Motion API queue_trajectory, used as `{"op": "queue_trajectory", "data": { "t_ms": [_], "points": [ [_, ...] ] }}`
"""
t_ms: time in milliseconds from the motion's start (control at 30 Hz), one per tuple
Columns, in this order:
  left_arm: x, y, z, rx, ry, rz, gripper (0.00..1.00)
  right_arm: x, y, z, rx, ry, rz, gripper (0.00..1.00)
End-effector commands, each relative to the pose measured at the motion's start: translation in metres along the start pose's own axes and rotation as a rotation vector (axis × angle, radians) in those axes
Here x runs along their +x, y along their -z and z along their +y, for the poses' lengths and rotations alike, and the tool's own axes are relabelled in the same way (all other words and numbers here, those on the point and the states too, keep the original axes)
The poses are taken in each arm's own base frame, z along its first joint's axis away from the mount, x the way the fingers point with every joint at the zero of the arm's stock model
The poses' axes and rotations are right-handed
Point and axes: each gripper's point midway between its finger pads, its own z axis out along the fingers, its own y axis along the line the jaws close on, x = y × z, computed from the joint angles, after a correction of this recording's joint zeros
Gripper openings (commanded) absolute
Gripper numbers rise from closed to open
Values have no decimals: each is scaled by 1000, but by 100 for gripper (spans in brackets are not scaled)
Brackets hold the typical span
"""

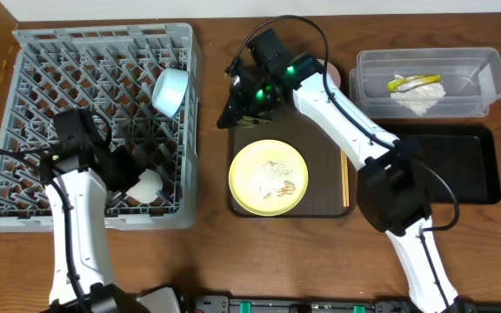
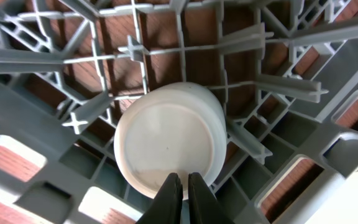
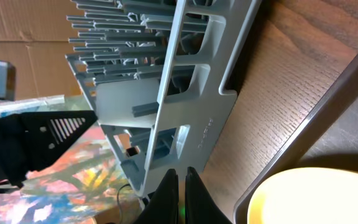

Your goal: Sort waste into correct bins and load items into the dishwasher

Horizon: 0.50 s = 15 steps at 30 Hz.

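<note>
An upturned pale bowl (image 2: 166, 140) sits in the rack (image 1: 103, 35), pegs crowding its rim. The left claw (image 2: 180, 178) over it and the right claw (image 3: 178, 174) just outside the rack are both pinched shut, empty.

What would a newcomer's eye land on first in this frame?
The grey dish rack fills the left side, holding a light blue bowl on its side and a small white cup upturned. In the middle, a pale yellow plate with food scraps sits on a dark brown tray; a clear tub with a white napkin stands at upper right.
</note>
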Motion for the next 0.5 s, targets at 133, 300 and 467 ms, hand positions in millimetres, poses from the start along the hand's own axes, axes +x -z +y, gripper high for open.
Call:
{"op": "queue_trajectory", "data": {
  "t_ms": [133,300,467],
  "points": [
    [21,-9,-17,117,-11,85,8,-5,19,12,-15,36,-33,4],
    [13,10,-27,176,-21,23,8,-5,19,12,-15,36,-32,1],
    [-1,54,-33,222,-48,-138,8,-4,19,12,-14,64,-30,1]
  ]
}}
